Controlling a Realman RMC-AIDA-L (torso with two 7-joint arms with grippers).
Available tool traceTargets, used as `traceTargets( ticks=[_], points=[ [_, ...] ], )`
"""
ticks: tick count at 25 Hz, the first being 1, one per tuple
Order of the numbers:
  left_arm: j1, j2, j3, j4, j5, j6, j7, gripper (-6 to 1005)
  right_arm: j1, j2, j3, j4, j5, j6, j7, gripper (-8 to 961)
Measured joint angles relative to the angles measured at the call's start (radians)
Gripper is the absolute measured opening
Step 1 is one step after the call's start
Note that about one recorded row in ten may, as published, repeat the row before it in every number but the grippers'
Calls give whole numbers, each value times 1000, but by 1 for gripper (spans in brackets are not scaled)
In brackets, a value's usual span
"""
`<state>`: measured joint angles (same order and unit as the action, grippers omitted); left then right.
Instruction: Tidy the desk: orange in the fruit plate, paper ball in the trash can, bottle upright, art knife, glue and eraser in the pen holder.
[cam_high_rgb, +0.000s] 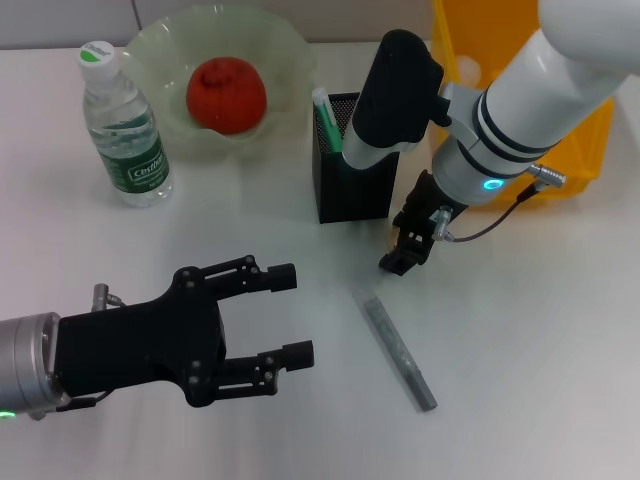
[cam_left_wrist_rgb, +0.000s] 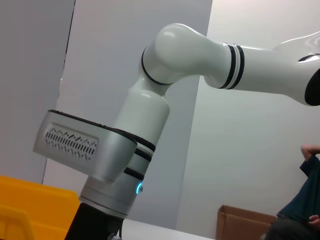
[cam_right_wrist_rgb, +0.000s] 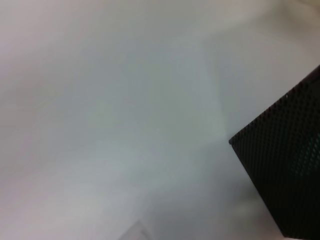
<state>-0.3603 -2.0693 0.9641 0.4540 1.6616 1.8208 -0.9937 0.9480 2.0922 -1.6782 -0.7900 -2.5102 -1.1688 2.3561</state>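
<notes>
The left gripper (cam_high_rgb: 290, 315) sits at the lower left of the head view, its 2 black fingers (cam_high_rgb: 272, 275) spread wide apart with nothing between them, hovering over bare desk (cam_high_rgb: 540, 340). The right gripper (cam_high_rgb: 400, 262) points down at centre right, just beside the lower right corner of the pen holder (cam_high_rgb: 345, 190); its tip is small and dark, and the jaws are partly apart, but whether it grips anything cannot be told.

Just below and right of that tip a grey stick-like object (cam_high_rgb: 400, 352), probably the art knife, lies flat on the desk, slanting toward the lower right. It is apart from both grippers.

The pen holder stands upright at upper centre with a green-and-white item (cam_high_rgb: 327, 118) poking out of its left side. The right arm's black wrist section overlaps the holder's top right. In the right wrist view the holder's mesh wall (cam_right_wrist_rgb: 285, 170) fills the right edge.

The orange (cam_high_rgb: 226, 94) rests inside the fruit plate (cam_high_rgb: 150, 55) at the upper left. The bottle (cam_high_rgb: 124, 130) stands upright just left of the plate. The trash can (cam_high_rgb: 580, 150) is at the upper right, largely hidden behind the right arm; the left wrist view shows its yellow rim (cam_left_wrist_rgb: 30, 200) under that arm.
</notes>
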Motion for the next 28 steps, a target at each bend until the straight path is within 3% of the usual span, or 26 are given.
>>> traceTargets(
  ticks=[9,15,23,28],
  points=[
    [0,0,1,0,-2,0,-1,769,-1,0,0,0,0,-2,0,582],
    [0,0,-2,0,-2,0,-2,769,-18,0,1,-34,-1,-11,4,467],
    [0,0,-7,0,-4,-1,-2,769,-143,-3,24,-281,2,-78,10,466],
    [0,0,-7,0,-5,-2,-2,769,-224,-2,91,-375,107,-84,-27,465]
  ],
)
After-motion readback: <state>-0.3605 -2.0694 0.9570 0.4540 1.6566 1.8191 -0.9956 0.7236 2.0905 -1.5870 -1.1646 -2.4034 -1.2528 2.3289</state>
